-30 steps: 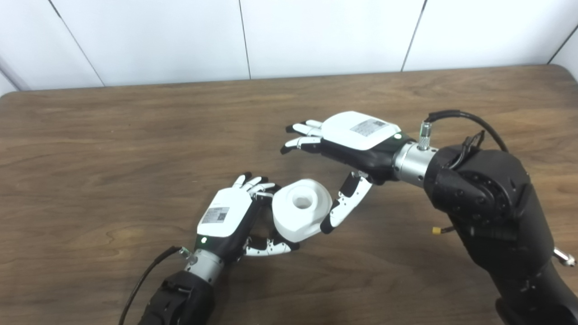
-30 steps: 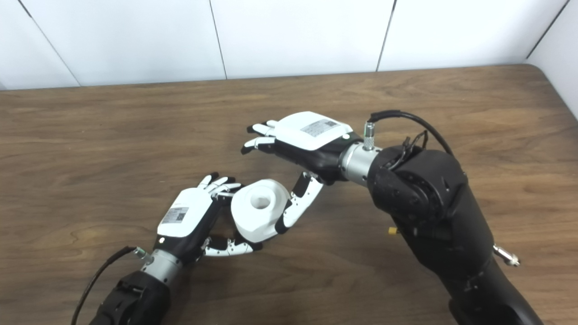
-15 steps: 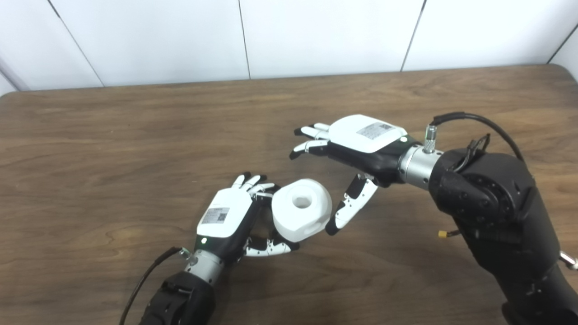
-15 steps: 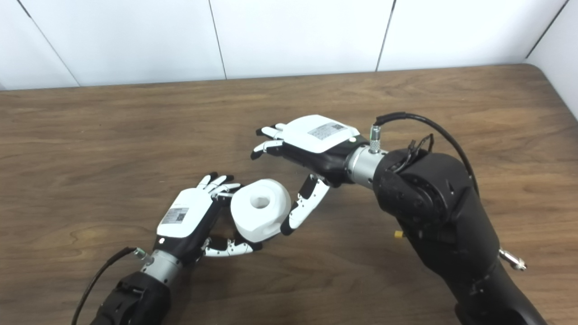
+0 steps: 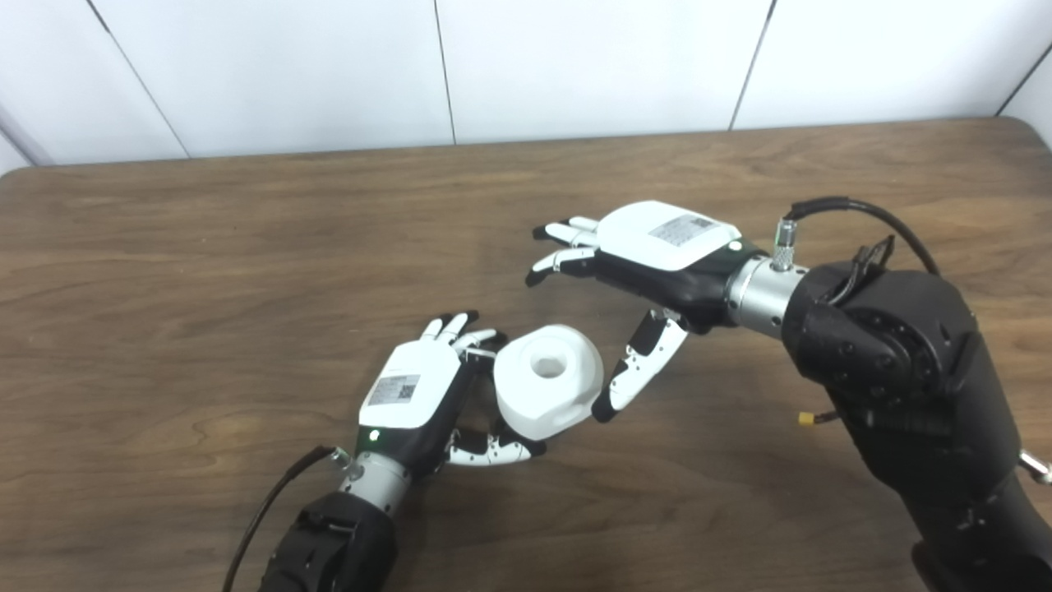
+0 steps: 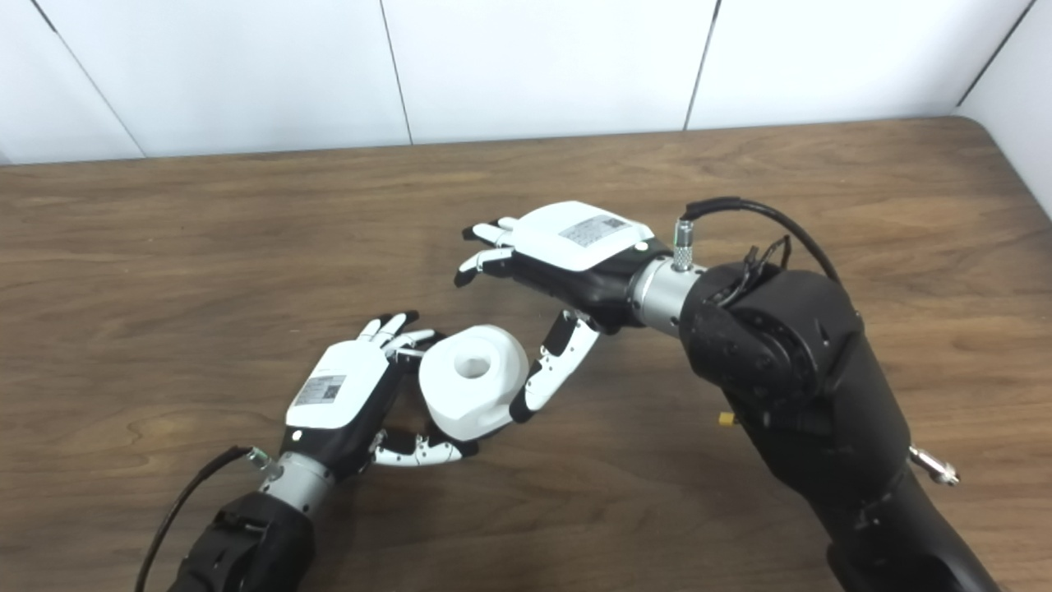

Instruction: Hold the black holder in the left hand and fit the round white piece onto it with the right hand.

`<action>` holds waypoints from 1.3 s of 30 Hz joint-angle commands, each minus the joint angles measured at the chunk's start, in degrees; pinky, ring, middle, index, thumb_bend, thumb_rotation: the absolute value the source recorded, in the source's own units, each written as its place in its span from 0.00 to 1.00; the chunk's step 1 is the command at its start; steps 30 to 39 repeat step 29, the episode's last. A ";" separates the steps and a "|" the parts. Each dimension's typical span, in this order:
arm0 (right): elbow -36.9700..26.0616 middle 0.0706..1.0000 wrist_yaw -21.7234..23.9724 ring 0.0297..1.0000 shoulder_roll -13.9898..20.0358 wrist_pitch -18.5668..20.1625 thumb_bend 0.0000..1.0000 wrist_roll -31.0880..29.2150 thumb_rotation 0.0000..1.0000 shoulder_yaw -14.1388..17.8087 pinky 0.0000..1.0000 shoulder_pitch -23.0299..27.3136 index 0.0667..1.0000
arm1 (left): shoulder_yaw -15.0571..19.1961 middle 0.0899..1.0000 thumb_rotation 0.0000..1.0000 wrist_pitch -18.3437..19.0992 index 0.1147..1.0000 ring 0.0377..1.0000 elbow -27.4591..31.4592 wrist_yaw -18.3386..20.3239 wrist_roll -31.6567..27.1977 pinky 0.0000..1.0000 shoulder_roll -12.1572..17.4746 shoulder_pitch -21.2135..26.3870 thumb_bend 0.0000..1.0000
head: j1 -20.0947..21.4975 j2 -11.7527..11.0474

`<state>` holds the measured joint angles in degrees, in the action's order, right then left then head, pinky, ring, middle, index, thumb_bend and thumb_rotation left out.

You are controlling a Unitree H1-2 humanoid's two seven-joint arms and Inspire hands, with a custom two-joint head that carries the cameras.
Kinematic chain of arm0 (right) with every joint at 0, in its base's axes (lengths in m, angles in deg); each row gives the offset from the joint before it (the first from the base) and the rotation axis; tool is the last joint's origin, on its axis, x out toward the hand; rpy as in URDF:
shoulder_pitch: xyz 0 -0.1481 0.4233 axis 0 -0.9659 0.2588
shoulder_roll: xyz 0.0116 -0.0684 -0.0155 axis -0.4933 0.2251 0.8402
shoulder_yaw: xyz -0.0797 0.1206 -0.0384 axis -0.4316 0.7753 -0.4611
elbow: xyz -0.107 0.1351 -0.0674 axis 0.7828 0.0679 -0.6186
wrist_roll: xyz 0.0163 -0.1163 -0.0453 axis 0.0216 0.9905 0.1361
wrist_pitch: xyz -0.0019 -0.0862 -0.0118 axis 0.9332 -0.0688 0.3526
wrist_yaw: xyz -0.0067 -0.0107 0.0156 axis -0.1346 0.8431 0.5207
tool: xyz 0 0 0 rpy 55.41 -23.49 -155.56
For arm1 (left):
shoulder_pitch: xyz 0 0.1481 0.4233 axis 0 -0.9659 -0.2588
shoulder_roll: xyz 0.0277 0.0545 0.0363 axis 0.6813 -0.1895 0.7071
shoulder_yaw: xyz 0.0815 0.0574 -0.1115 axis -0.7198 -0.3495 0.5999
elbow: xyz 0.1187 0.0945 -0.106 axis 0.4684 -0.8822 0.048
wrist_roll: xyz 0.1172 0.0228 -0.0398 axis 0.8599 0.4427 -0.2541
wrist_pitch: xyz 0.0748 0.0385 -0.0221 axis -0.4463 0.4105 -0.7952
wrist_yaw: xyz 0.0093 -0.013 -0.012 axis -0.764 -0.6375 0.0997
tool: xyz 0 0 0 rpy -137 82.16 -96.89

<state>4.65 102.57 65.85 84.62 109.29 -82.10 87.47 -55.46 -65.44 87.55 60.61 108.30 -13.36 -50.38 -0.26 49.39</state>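
- Step: fitting looks done or nearly so; next move, by judgement, calls for checking the seat.
- round white piece [image 5: 546, 390]: just right of the left hand's palm; the black holder cannot be made out beneath it.
- left hand [image 5: 415, 399]: fingers wrapped around the piece's base, gripping.
- right hand [image 5: 649, 263]: spread, empty, beyond the piece; thumb near its right edge.
- surface [image 5: 205, 271]: wooden.

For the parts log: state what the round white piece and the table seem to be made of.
Round white piece: likely moulded or printed plastic, matte, uniformly white with soft shading, faceted edges and a round central hole. Table: wood or a wood-look laminate, brown with visible grain streaks and a low sheen; the pictures cannot settle which.
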 commanded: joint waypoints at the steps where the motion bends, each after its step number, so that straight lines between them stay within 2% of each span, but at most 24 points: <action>1: -0.32 1.00 -0.61 1.00 0.49 -0.13 1.00 -0.11 0.46 0.74 0.84 2.41 0.84 | -0.01 0.90 0.23 0.38 0.86 0.97 -1.01 1.37 0.87 1.00 0.63 -0.97 0.94 | -0.03 0.02; 8: 0.72 1.00 -1.06 1.00 0.87 -0.71 1.00 0.03 0.46 0.68 0.84 2.50 0.84 | 1.46 0.92 0.29 4.58 0.92 0.98 3.14 7.57 -0.71 1.00 -0.02 -0.52 0.96 | -0.59 -0.21; 13: 1.61 1.00 -1.65 1.00 1.12 -1.04 1.00 -0.23 0.47 0.81 0.84 2.35 0.84 | 3.43 0.92 0.28 6.70 0.92 0.97 6.37 11.43 -2.79 0.98 0.31 0.14 0.97 | -1.58 -0.83; 18: 2.41 1.00 -2.43 1.00 1.19 -1.34 1.00 -0.45 0.46 0.97 0.85 2.36 0.84 | 5.60 0.94 0.28 10.06 0.95 0.97 9.91 17.66 -3.95 0.97 0.92 1.36 0.98 | -2.54 -1.16; 21: 2.81 1.00 -2.61 1.00 1.35 -1.52 1.00 -0.70 0.46 0.95 0.85 2.44 0.84 | 7.06 0.94 0.29 11.62 0.97 0.97 11.33 19.84 -4.77 0.97 0.98 1.84 1.00 | -3.14 -1.25; 25: 2.87 1.00 -2.66 1.00 1.55 -1.27 1.00 -1.32 0.46 1.22 0.85 2.28 0.84 | 8.22 0.95 0.28 12.59 0.99 0.97 12.65 20.84 -4.55 0.97 1.28 1.95 1.00 | -3.50 -1.32; 29: 3.17 1.00 -2.92 1.00 1.78 -1.33 1.00 -1.72 0.45 1.36 0.85 2.12 0.85 | 9.43 0.97 0.28 12.46 1.00 0.99 13.07 20.09 -5.15 0.99 1.24 1.56 1.00 | -3.79 -1.46; 39: 3.17 1.00 -2.92 1.00 1.78 -1.33 1.00 -1.72 0.45 1.36 0.85 2.12 0.85 | 9.43 0.97 0.28 12.46 1.00 0.99 13.07 20.09 -5.15 0.99 1.24 1.56 1.00 | -3.79 -1.46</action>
